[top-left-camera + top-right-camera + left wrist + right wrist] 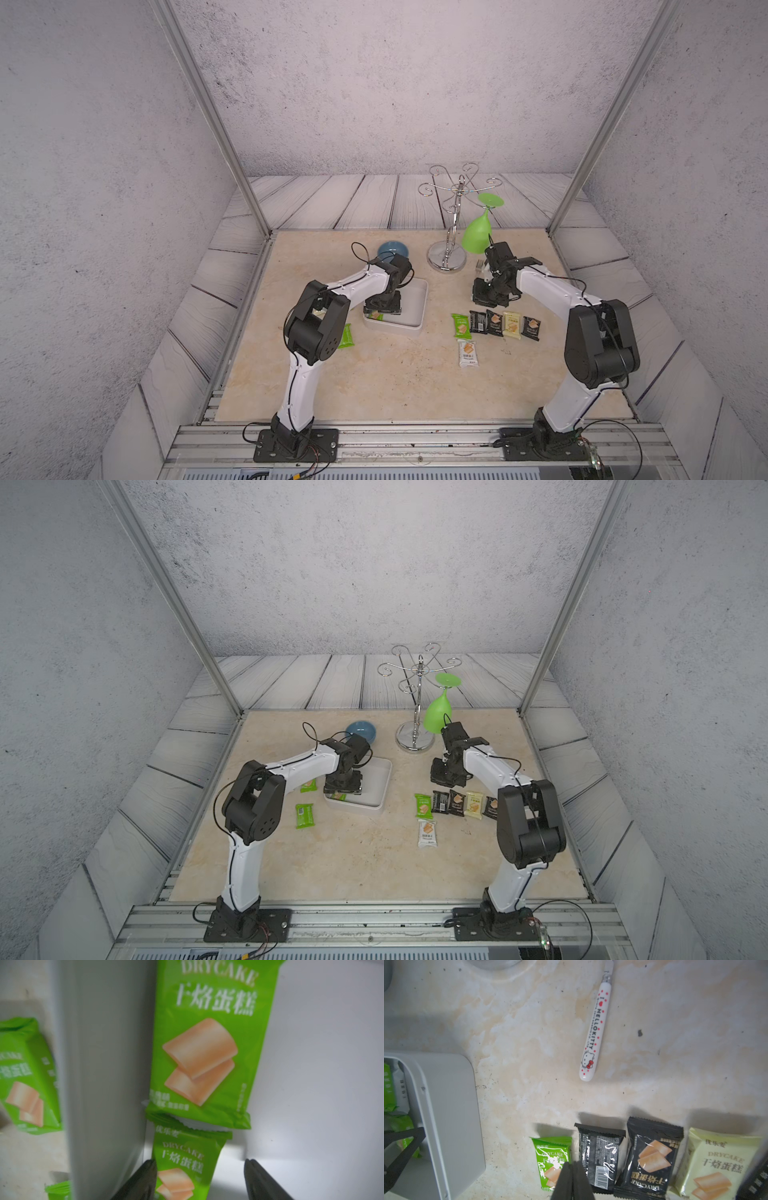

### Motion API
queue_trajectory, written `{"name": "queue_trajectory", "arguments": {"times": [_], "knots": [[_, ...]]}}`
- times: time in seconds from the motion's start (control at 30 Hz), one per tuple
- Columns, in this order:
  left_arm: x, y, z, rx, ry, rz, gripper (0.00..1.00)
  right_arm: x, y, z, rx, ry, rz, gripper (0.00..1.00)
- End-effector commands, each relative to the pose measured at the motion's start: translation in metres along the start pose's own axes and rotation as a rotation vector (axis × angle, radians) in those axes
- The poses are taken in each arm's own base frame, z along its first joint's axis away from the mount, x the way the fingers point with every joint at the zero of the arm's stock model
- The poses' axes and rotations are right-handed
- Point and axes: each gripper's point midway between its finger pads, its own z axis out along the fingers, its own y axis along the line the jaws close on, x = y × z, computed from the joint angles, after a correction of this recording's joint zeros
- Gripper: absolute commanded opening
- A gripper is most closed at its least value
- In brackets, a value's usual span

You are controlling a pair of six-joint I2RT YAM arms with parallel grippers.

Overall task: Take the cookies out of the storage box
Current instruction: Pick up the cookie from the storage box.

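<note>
The white storage box [419,307] [380,783] sits left of centre. My left gripper [380,311] [200,1162] reaches down into it, open. A green cookie packet [182,1159] lies between its fingers, untouched on one side, with another green packet [207,1043] beyond it along the box wall. Two green packets [304,816] [308,786] lie on the table left of the box. My right gripper [484,297] [572,1164] is shut and empty, hovering over a row of green [552,1159], black [652,1155] and cream [716,1163] packets. A white packet [468,353] lies nearer.
A blue bowl [392,250] stands behind the box. A chrome wire stand [448,257] holds a green glass [476,235] upside down at the back right. A fork with a white spotted handle [593,1039] lies beside the right gripper.
</note>
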Motion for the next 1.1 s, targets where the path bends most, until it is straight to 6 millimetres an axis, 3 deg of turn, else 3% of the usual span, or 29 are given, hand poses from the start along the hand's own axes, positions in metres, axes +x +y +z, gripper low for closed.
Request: {"name": "queue_trajectory", "arguments": {"times": [0.0,0.27,0.53,0.7,1.07], "knots": [[-0.001,-0.001,0.009,-0.016,0.014,-0.001,0.72,0.000,-0.002,-0.004,-0.002,0.001,-0.007,0.09],[-0.006,-0.015,0.007,0.042,0.013,0.005,0.71,-0.002,-0.004,-0.004,-0.004,0.007,-0.001,0.09],[-0.009,-0.008,-0.012,0.021,-0.012,0.017,0.72,-0.003,-0.002,0.000,-0.016,0.020,0.003,0.09],[-0.009,-0.001,-0.003,-0.016,0.003,0.037,0.72,-0.005,-0.002,0.001,-0.018,0.020,0.003,0.09],[-0.011,-0.010,0.012,0.018,0.034,0.066,0.70,-0.006,-0.008,0.002,-0.009,0.021,0.015,0.09]]}}
